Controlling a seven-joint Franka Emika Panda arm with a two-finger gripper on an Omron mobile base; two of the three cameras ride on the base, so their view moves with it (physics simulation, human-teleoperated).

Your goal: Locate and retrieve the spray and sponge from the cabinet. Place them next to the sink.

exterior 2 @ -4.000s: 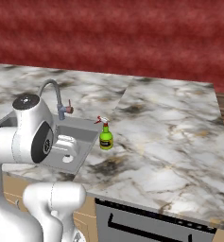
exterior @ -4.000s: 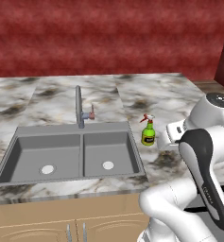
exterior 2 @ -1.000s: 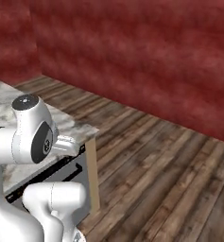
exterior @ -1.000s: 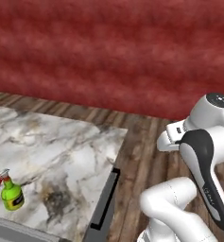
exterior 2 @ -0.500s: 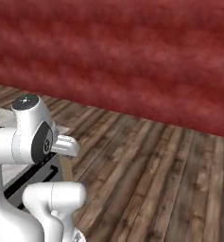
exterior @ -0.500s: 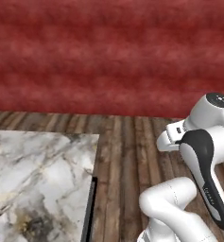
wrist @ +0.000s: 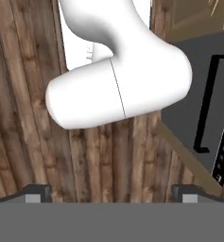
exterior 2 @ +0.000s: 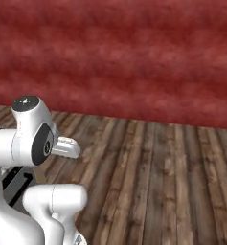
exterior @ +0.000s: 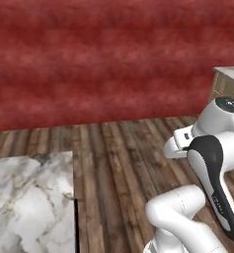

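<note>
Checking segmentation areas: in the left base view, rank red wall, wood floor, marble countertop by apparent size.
1. Red wall, spans the whole upper half.
2. Wood floor, a wide band below it, partly hidden by the arm.
3. Marble countertop, just a corner at lower left.
The picture cuts all three off, so this ranks visible area, not true size.

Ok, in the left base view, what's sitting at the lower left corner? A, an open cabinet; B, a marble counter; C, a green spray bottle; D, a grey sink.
B: a grey-veined marble counter fills that corner, its edge meeting the wooden floor below the red wall.
</note>
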